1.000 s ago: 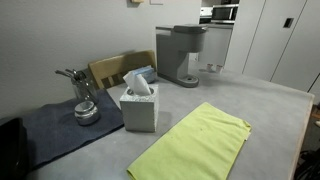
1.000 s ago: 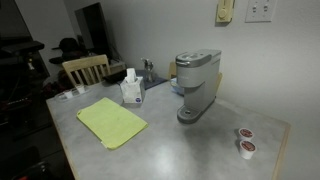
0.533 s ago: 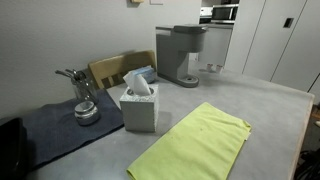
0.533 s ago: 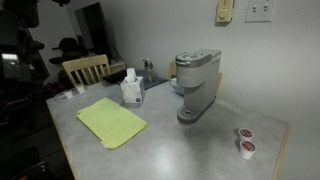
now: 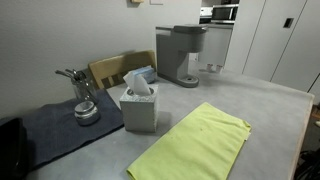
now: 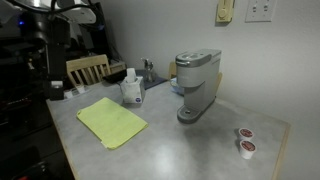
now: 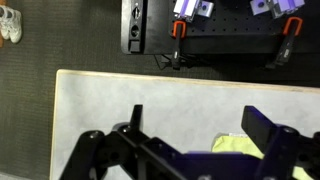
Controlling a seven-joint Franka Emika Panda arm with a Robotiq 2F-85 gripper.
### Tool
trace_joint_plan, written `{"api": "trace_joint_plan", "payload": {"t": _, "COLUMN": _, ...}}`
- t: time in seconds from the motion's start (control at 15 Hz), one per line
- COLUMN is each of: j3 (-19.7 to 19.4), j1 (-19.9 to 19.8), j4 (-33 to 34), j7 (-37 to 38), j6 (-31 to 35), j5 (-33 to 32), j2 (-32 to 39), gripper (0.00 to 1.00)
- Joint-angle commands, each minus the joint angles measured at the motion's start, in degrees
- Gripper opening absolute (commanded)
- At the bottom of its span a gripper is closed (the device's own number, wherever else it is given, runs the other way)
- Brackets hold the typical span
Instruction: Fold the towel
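The towel (image 5: 195,145) is a lime yellow-green cloth lying flat and spread out on the grey table, in both exterior views (image 6: 112,121). In the wrist view only one corner of it (image 7: 238,146) shows, between the lower parts of the fingers. My gripper (image 7: 200,125) is open and empty, high above the table's edge and clear of the towel. In an exterior view the dark arm (image 6: 62,28) hangs at the top left, beyond the table's end.
A white tissue box (image 5: 139,108) stands next to the towel. A dark grey mat (image 5: 60,130) holds a metal cup with utensils (image 5: 85,106). A coffee machine (image 6: 197,85), two pods (image 6: 243,141) and a wooden chair (image 5: 115,70) are also there.
The arm has come into the exterior view at the top left and moved toward the table. The towel has not moved.
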Motion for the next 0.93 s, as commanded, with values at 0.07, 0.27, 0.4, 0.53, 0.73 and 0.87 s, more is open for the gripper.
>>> {"api": "trace_joint_plan", "payload": {"t": 0.07, "j3": 0.47, "j1": -0.52, "j4": 0.00, "j7": -0.31, "j6": 0.94, "j5": 0.95, "j2": 1.59, "gripper": 1.00}}
{"api": "trace_joint_plan", "payload": {"t": 0.27, "j3": -0.10, "j1": -0.30, "j4": -0.57, "j7": -0.65, "j6": 3.16, "j5": 2.96, "j2": 5.43, "gripper": 1.00}}
{"api": "trace_joint_plan", "payload": {"t": 0.4, "j3": -0.07, "j1": -0.15, "j4": -0.91, "j7": -1.19, "j6": 5.22, "j5": 4.15, "j2": 8.29, "gripper": 1.00}}
{"api": "trace_joint_plan", "payload": {"t": 0.53, "j3": 0.12, "j1": 0.03, "j4": -0.92, "j7": -1.93, "j6": 7.18, "j5": 5.07, "j2": 11.15, "gripper": 1.00}}
{"api": "trace_joint_plan", "payload": {"t": 0.73, "j3": 0.51, "j1": 0.27, "j4": -0.32, "j7": -2.91, "j6": 9.25, "j5": 5.56, "j2": 15.07, "gripper": 1.00}}
{"api": "trace_joint_plan", "payload": {"t": 0.87, "j3": 0.64, "j1": 0.37, "j4": 0.00, "j7": -3.75, "j6": 10.64, "j5": 5.58, "j2": 17.61, "gripper": 1.00}}
